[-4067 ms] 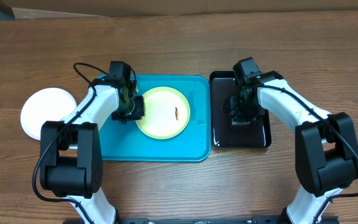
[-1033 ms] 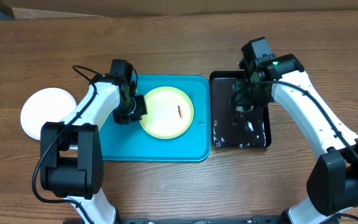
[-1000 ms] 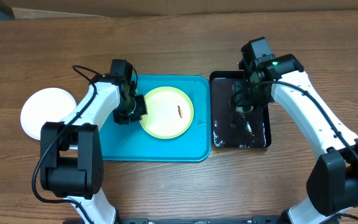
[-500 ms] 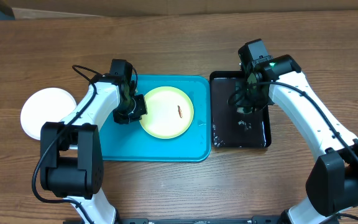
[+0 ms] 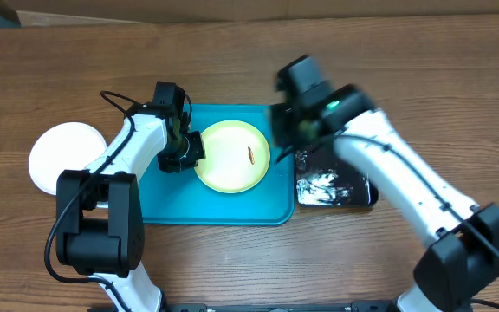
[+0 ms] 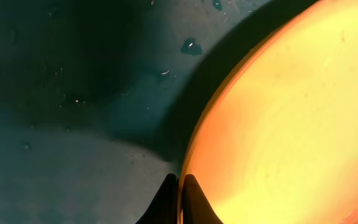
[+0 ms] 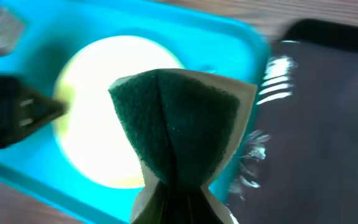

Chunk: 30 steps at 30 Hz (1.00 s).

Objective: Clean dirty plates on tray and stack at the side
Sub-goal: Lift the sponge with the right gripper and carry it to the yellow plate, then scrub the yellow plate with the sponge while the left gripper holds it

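At centre frame, on the blue tray (image 5: pixel 163 204), sits a yellow-green plate (image 5: pixel 230 156) with a small reddish-brown smear (image 5: pixel 249 157) right of its middle, so it looks unwiped. Far left, off the tray on the wooden table (image 5: pixel 232 52), lies a white plate (image 5: pixel 61 156) with no mark showing, likely the first cleaned one and the start of the stack. Only these two plates show.

What seems left is wiping this plate and setting it on the white one.

At the plate's left edge, the left claw (image 5: pixel 186 149) is pinched shut on the thin rim. The right claw (image 5: pixel 287 134), blurred over the tray's upper right corner, is clamped on a folded sponge (image 7: pixel 176 124), coarse dark green over a paler layer.

Both plates are round, smooth plastic. The tray has rounded corners and a raised lip, and the black tray (image 5: pixel 314 192) to its right glistens wet.
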Tool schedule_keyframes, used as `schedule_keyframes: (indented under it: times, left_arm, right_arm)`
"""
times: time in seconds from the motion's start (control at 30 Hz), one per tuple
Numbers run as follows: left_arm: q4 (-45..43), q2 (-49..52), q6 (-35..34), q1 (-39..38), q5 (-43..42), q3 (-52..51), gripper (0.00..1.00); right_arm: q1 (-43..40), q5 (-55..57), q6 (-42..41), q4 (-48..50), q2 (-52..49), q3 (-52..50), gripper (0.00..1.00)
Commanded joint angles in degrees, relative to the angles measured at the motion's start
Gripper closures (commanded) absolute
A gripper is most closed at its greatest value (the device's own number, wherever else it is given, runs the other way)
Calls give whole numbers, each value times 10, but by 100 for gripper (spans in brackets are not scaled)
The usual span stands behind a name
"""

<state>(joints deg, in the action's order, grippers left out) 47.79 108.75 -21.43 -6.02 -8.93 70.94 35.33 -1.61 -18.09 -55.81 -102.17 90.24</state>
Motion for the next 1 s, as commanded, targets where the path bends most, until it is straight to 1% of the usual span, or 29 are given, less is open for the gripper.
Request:
schedule_keyframes:
  times: [0.0,0.07,0.13,0.4,0.57,0.73,0.97]
  left_arm:
    - [0,-1,-48,-4,-27,12,96]
    - [-1,-1,-55,-4,-58,12,96]
    - [0,-1,-55,-4,-77,12,96]
    - [-3,-1,-53,-4,-72,7,96]
    - [-8,-1,-53,-4,-72,-2,96]
    - [-9,-1,-49,-4,-72,-9,96]
    - [-13,-1,-47,-4,-72,-10,96]
  right_arm:
    - [43,93,-35,18,-26,13,96]
    - [61,140,-41,33,-45,13,96]
    - [69,162,-41,48,-65,13,96]
    - [70,177,-40,93,-122,13,96]
    - [70,203,-40,92,-151,12,96]
    - [65,200,-41,87,-180,12,96]
    - [60,181,-47,75,-189,12,96]
